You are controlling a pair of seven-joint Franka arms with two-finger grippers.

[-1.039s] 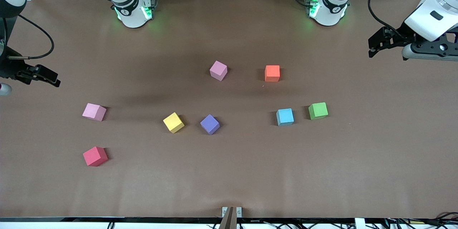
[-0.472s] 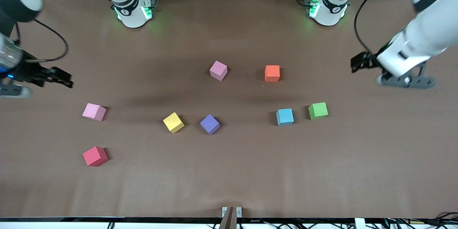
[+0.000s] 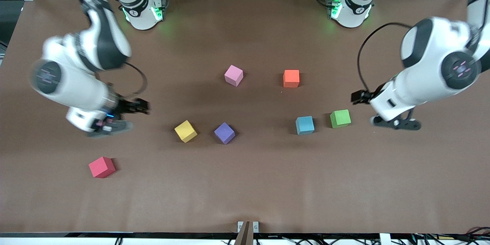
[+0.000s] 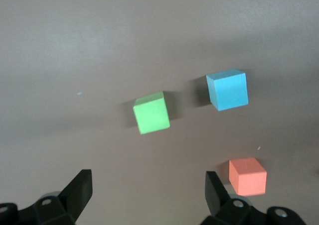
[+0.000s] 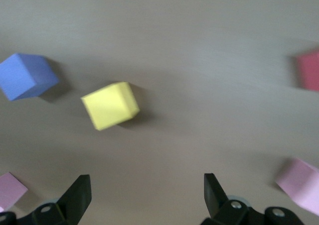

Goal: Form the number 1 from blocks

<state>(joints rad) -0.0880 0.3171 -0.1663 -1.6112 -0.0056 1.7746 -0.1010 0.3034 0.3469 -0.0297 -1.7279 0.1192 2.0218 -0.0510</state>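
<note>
Eight blocks lie apart on the brown table. The orange block point(image 3: 291, 78) point(image 4: 247, 176) and the mauve-pink block point(image 3: 233, 75) point(image 5: 10, 190) are farthest from the front camera. Nearer lie the light blue block point(image 3: 304, 125) point(image 4: 227, 89), the purple block point(image 3: 224, 133) point(image 5: 27, 75) and the yellow block point(image 3: 185, 131) point(image 5: 109, 105). My left gripper point(image 3: 359, 96) point(image 4: 148, 172) hangs open and empty over bare table beside the green cube. My right gripper point(image 3: 138, 106) point(image 5: 147, 175) is open and empty too, over bare table toward the right arm's end from the yellow block.
A green cube point(image 3: 340, 118) point(image 4: 151, 113) sits beside the light blue block. A red cube point(image 3: 102, 167) point(image 5: 309, 70) lies nearest the front camera at the right arm's end. A lighter pink cube point(image 5: 299, 182) lies under the right arm, hidden in the front view.
Both arms have swung in from the table's ends toward the middle and lower. The right arm now covers the lighter pink cube in the front view. No cube has moved.
</note>
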